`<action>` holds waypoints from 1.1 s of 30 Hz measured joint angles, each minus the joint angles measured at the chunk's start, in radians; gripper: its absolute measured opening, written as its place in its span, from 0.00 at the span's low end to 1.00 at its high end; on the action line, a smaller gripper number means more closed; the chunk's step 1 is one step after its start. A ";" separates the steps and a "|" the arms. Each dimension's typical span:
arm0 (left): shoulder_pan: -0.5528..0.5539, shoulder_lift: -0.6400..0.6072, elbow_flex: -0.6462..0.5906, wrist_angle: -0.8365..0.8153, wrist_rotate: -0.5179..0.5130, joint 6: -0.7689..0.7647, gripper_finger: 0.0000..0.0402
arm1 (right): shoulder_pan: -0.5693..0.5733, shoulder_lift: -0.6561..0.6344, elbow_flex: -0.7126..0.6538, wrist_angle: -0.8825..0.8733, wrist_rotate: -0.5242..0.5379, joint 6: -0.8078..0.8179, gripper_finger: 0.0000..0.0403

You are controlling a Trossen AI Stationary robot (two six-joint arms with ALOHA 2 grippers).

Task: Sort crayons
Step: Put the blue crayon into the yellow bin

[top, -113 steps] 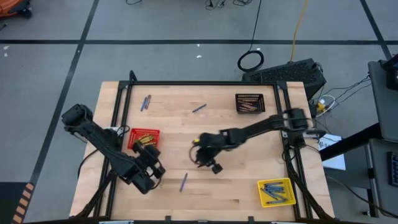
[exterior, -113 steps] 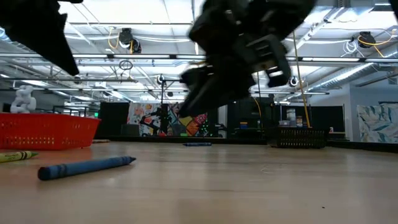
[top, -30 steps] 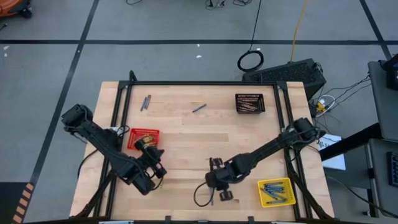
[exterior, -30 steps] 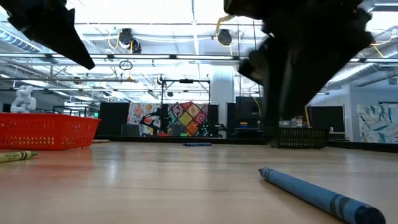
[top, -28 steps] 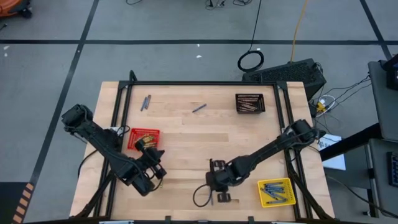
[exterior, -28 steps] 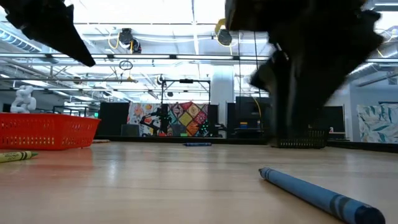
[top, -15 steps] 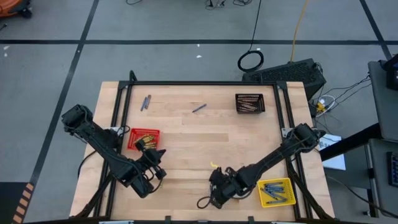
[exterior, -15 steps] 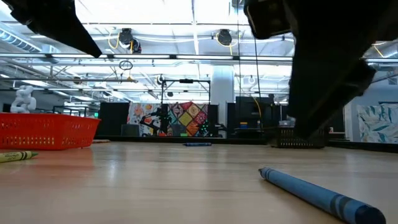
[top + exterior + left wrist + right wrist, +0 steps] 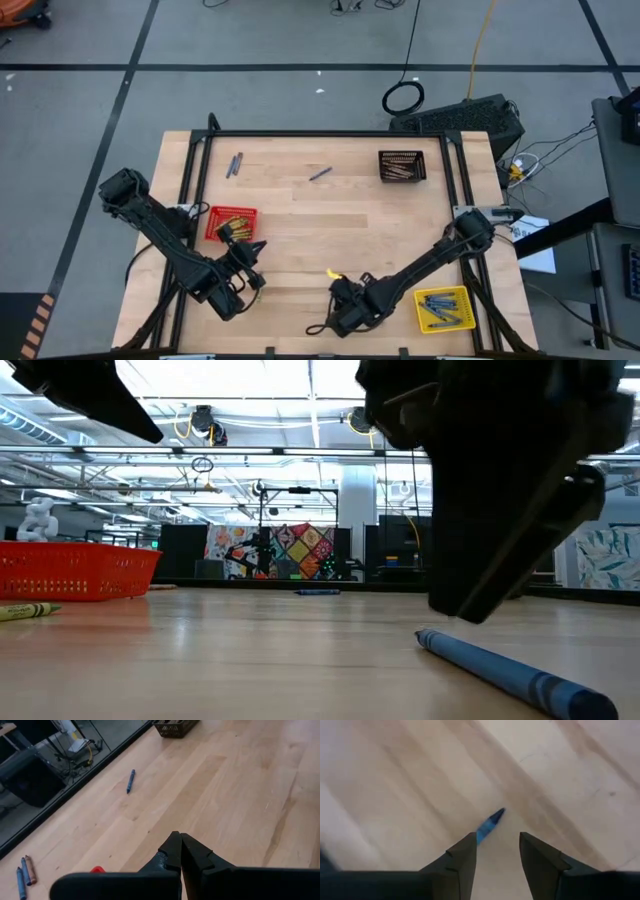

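Near the worktop's front edge: right claw open astride a loose blue crayon | sorted: crayons in the red, black and yellow baskets | left: strays at the far side | left claw shut, idle by the red basket.

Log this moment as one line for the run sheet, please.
stage: reaching for blue crayon | right pincer: open, straddling it near the table's front edge | left pincer: shut, empty, waiting beside red basket
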 joint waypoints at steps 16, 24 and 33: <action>0.001 0.000 0.000 0.002 -0.013 0.000 0.01 | -0.002 0.023 0.023 0.057 0.004 0.015 0.33; 0.001 0.000 0.000 0.003 -0.013 -0.001 0.01 | -0.014 0.038 0.023 0.222 0.032 -0.163 0.33; 0.001 0.000 0.000 0.003 -0.013 -0.001 0.01 | -0.090 0.063 0.023 0.310 -0.206 -0.544 0.25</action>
